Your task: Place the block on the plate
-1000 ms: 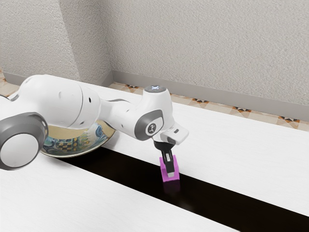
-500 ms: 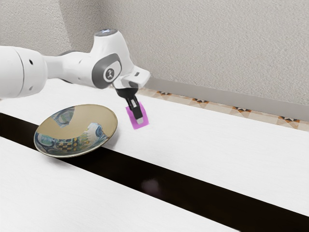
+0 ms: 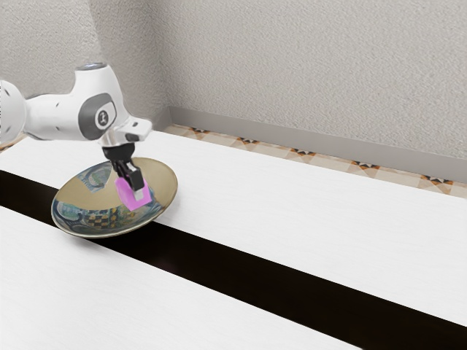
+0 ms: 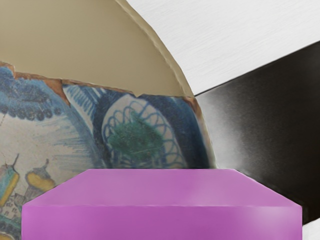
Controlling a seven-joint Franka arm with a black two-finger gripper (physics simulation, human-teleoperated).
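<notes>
**Pink-purple block [image 3: 125, 194] pinched by the gripper [image 3: 138, 192] at the plate [image 3: 79, 195]**

Nearest in the exterior view lies the white tabletop [image 3: 87, 292], and behind that stretch of it a glossy black band [image 3: 241, 273] runs slantwise across. The plate, wide and dished, sits partly over the band toward the exterior view's left; its inside is plain tan in one part and painted with blue patterns in another.

The block is between the gripper's fingers, which are closed on it from two sides. It is tilted, and it appears over the side of the plate toward the exterior view's right — whether it touches the plate, I cannot tell. The white arm [image 3: 55, 117] reaches in from the exterior view's left, above the plate. Farther off come more white tabletop, a strip of patterned floor tiles [image 3: 306, 154], a grey skirting board [image 3: 292, 137] and the rough, pale wall [image 3: 306, 58].

In the wrist view the block is closest to the camera. Beyond it are the plate's painted inside — a green motif ringed by blue loops, small yellow domes — and its curved rim, then the black band and white tabletop.
</notes>
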